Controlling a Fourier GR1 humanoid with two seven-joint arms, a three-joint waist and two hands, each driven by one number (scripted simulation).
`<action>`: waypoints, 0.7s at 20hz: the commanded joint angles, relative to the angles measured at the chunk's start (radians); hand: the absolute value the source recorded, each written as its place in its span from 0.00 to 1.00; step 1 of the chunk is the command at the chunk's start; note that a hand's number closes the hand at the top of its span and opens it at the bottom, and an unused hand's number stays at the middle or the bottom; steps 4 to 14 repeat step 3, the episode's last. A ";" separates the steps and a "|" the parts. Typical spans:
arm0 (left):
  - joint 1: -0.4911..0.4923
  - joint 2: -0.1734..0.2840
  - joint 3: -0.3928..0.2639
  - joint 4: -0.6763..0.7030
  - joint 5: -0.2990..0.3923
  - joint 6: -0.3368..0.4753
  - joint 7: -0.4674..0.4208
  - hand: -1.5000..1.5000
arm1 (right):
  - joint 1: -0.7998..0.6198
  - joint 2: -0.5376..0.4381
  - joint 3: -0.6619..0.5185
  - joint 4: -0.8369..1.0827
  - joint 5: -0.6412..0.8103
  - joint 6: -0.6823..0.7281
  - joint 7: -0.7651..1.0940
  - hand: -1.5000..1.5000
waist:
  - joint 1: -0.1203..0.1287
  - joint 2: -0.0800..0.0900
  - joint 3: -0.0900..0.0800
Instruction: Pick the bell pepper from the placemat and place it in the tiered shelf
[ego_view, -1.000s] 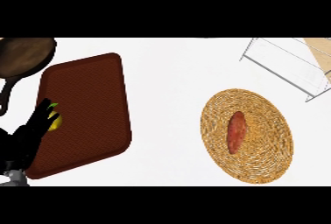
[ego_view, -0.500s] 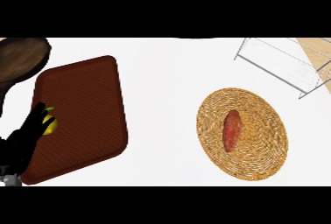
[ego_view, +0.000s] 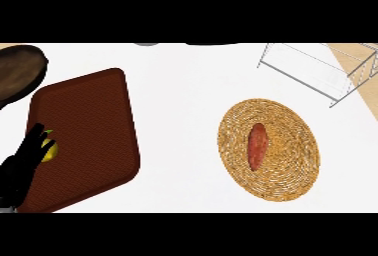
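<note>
On the white worktop (ego_view: 184, 100) my left hand (ego_view: 26, 160) curls round the yellow bell pepper (ego_view: 49, 150) on the brown placemat (ego_view: 88, 135), so next I must lift it and carry it across to the tiered shelf (ego_view: 317, 70).

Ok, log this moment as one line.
left hand: curled on yellow bell pepper | on brown placemat | tiered shelf: far right | right hand: unseen

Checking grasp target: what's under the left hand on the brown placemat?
A yellow bell pepper, showing beside the left hand, lying on the brown placemat. The hand covers most of it.
</note>
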 joint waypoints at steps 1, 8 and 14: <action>-0.005 -0.015 -0.009 0.027 -0.011 0.011 0.010 0.50 | 0.074 -0.148 -0.157 -0.069 -0.112 0.222 0.062 0.00 | -0.020 0.002 -0.001; 0.010 0.010 0.018 0.010 0.002 0.000 0.003 0.50 | 0.110 -0.155 -0.227 -0.172 -0.153 0.301 0.130 0.00 | -0.006 0.003 -0.001; 0.010 0.010 0.018 0.010 0.002 0.000 0.003 0.50 | 0.110 -0.155 -0.227 -0.172 -0.153 0.301 0.130 0.00 | -0.006 0.003 -0.001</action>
